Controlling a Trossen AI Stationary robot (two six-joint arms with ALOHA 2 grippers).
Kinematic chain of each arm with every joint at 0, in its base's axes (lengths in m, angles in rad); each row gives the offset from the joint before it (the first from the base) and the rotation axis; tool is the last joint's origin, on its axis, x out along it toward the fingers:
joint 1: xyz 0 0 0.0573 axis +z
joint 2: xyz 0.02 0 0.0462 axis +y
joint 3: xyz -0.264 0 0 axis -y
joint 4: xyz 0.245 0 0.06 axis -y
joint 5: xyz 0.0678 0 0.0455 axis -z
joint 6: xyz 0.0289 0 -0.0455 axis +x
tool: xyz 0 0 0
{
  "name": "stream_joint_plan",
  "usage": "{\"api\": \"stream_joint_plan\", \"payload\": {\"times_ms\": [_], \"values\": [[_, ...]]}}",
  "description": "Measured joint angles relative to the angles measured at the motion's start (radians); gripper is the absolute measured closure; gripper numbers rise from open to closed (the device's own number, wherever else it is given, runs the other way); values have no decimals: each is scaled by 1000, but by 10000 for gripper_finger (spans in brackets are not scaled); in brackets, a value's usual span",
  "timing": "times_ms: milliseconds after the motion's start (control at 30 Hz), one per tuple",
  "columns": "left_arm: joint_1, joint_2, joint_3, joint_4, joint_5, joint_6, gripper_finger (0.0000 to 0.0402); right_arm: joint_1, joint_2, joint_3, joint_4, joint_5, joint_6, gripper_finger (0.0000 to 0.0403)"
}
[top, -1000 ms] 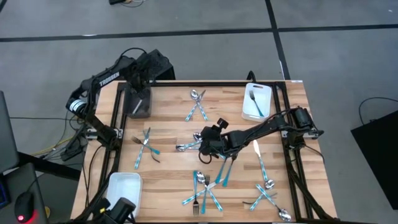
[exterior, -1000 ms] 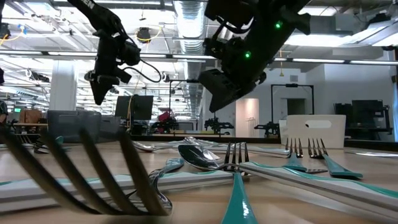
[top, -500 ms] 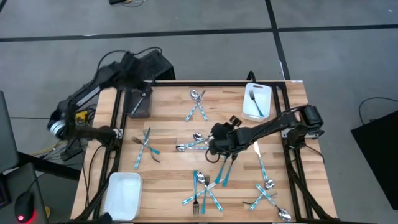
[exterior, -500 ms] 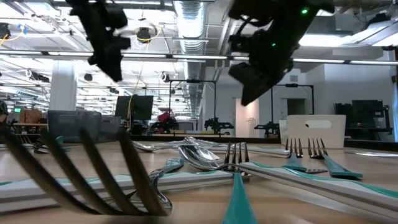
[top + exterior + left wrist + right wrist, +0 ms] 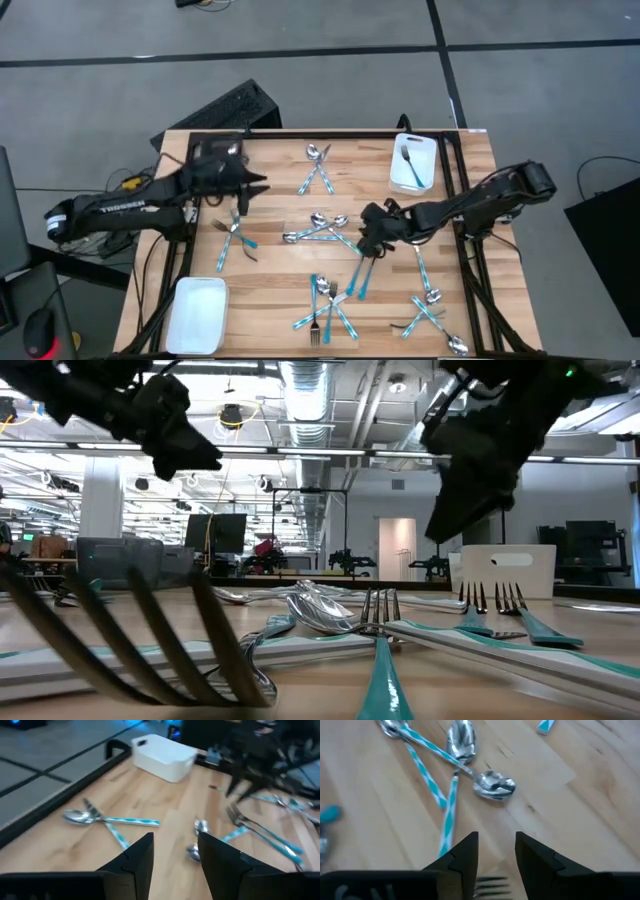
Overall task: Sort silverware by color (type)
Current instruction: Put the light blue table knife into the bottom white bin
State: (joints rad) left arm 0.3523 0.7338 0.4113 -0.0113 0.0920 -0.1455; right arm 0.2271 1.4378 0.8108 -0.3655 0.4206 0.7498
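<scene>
the wooden slatted worktop (image 5: 280, 250) is littered with small silver-headed cutlery with slim teal handles, lying in loose heaps. there's a spoon crossed with another piece near the far edge (image 5: 318, 168), a bunch of spoons in the middle (image 5: 318, 226), a fork-and-something pile on the left side (image 5: 233, 238), another clump near the front edge (image 5: 325, 305), and one more at the front right corner (image 5: 428, 310).

the left claw (image 5: 252, 187) sits over the left part of the worktop, pointing toward the middle, just beyond the left pile. in its wrist view the two dark fingers (image 5: 142, 857) stand apart with a clear gap and nothing between them, so it's parted and empty.

the right claw (image 5: 366, 232) hangs over the middle of the worktop, right next to the central spoon bunch. its wrist view looks down on those spoons (image 5: 470, 765), the fingers (image 5: 465, 855) are a bit apart and nothing is pinched, though fork tines (image 5: 492, 884) show just under the gap.

one white rectangular tray at the far right (image 5: 412, 163) has a single fork in it (image 5: 408, 163). another white tray at the front left corner (image 5: 197, 315) looks bare.
</scene>
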Motion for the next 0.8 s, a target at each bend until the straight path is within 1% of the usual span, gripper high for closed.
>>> {"api": "stream_joint_plan", "payload": {"times_ms": [100, 200, 333, 433, 467, 567, 667, 700, 800], "values": [[-65, 11, -61, 89, -67, 6, 262, 30, -64, 1, -47, 0, 47, 251], [-114, 37, -97, 174, -111, 11, 262, 65, -119, 1, -158, 0, 131, 251], [-186, 86, -143, 382, -124, 17, 262, 125, -158, 1, -387, -18, 344, 251], [-240, 132, -155, 540, -124, 60, 262, 176, -162, 0, -539, -87, 486, 251], [-253, 144, -155, 567, -124, 77, 262, 196, -159, 0, -575, -111, 530, 251], [-282, 185, -156, 620, -125, 118, 262, 257, -156, 0, -642, -186, 618, 251], [-287, 216, -157, 620, -145, 161, 262, 325, -157, 0, -643, -226, 656, 251], [-287, 226, -157, 620, -167, 158, 262, 350, -157, 0, -639, -236, 673, 251], [-286, 246, -157, 606, -240, 88, 262, 428, -157, 0, -640, -277, 743, 251]]}}
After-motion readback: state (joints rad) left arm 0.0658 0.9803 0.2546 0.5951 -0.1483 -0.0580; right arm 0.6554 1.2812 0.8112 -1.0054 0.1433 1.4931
